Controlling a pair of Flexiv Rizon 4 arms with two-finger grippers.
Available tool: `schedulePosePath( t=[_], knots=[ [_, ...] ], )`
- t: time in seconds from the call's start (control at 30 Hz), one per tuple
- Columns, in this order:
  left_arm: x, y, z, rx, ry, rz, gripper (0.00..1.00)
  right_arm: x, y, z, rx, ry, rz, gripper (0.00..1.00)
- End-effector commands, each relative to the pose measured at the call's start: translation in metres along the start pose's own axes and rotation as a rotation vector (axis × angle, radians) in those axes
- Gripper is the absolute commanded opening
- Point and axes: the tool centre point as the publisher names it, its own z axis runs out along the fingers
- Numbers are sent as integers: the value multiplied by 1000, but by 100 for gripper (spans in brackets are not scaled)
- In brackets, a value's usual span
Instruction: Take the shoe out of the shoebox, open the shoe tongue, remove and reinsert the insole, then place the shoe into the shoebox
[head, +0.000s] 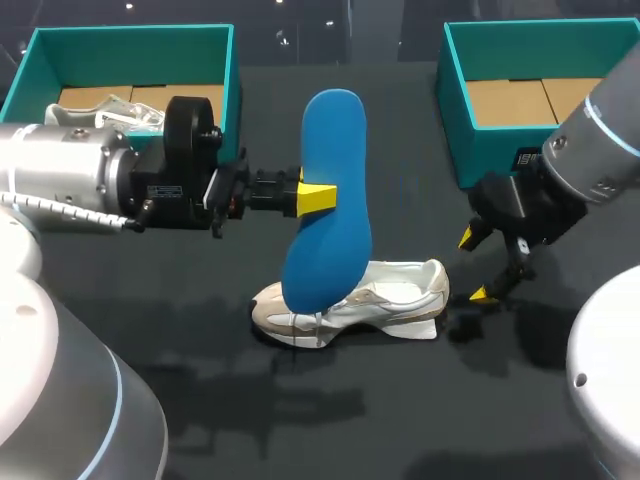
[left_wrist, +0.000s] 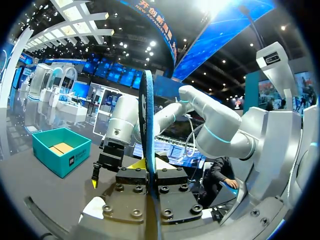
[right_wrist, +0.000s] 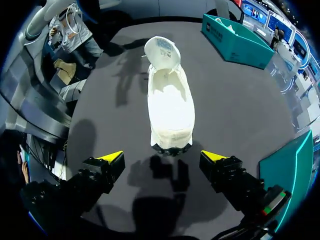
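Left pincer (head: 318, 197): mine pinched the insole (head: 335, 140) about halfway along, one finger pressed to each face; my left wrist view showed the insole edge-on between the jaws.
Insole: blue, it stood on end over the front part of the shoe (head: 400, 290); I could not tell whether its lower end touched the shoe.
Right pincer (head: 475, 265): spread wide and gripping nothing, it hung just beside the heel, which lay ahead of the open fingers.
Shoe: white, it sat on its sole on the black table (head: 400, 420), between the two boxes and outside both.
Left box (head: 130, 35): teal, at the table's far side, with another white shoe (head: 110, 110) inside.
Right box (head: 500, 150): teal, at the far side, its cardboard floor bare.
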Motion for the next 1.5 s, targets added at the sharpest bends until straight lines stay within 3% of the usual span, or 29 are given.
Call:
schedulePosePath(
  t=[0.03, 0.33, 0.93, 1.2, 1.5],
  knots=[
    [1, 1, 0, 2, -1, 0, 0, 10, 10, -2, 198, -37, -11, 100],
    [1, 1, 0, 2, -1, 0, 0, 9, 23, -2, 239, -72, -41, 100],
    [1, 1, 0, 2, -1, 0, 0, 9, 23, -1, 220, -81, -43, 100],
    [1, 1, 0, 2, -1, 0, 0, -5, 61, 13, 306, -118, -43, 100],
    [1, 1, 0, 2, -1, 0, 0, -18, 78, 22, 338, -107, -32, 100]
  ],
)
